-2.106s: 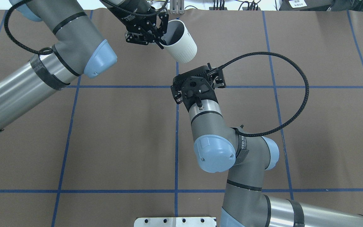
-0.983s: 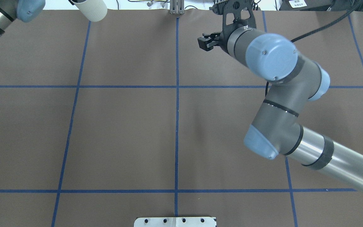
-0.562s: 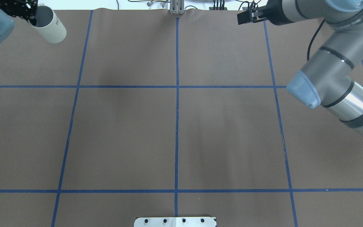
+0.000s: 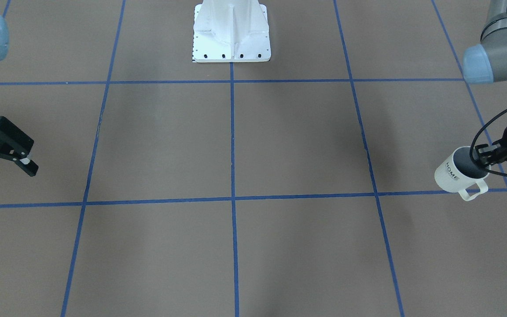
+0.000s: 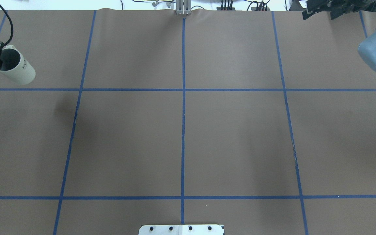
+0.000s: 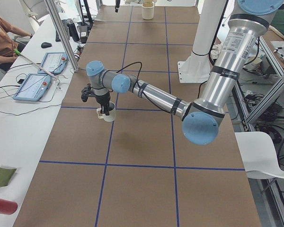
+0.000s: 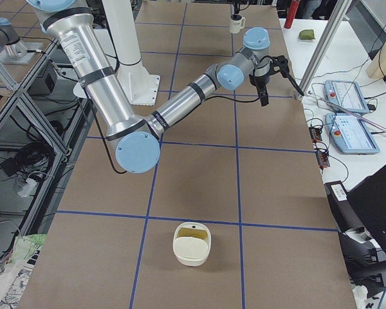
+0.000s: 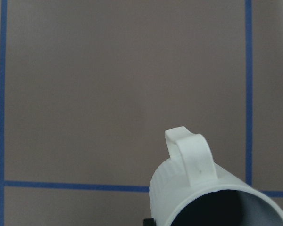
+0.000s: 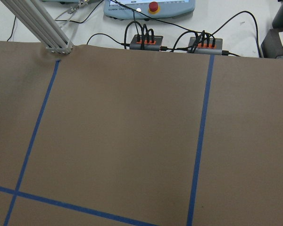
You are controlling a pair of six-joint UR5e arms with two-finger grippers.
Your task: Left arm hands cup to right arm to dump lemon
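Brown paper covers the table (image 5: 233, 140), ruled into squares by blue tape lines (image 5: 183, 130). The two arms are drawn back to opposite ends. At the robot's left end, on the far row of squares, the left gripper (image 4: 482, 159) is clamped on the rim of the cup (image 4: 458, 177), with one finger reaching into the mouth. The cup hangs clear of the paper, and in the left side view its shadow falls apart from it on the table. It is tilted a little. Its black "HOME" lettering (image 4: 450, 171) faces the middle of the table, and its squared handle (image 4: 473, 193) points away from the robot's base. The left wrist camera looks past that handle and the grey mouth to the paper below. The inside of the cup is dark (too dark to tell whether the lemon sits in it). At the other end, the right gripper (image 4: 5, 175) hangs above the paper with its jaws spread wide and nothing between them. Its wrist camera looks down on bare paper and tape. A cream container (image 7: 192, 244) with something yellowish inside stands on the table at the robot's right end, well apart from both grippers. A white base plate (image 4: 231, 31) holds the robot's mount. A person (image 6: 2, 38) sits at a side desk beside two control tablets (image 6: 33, 86).
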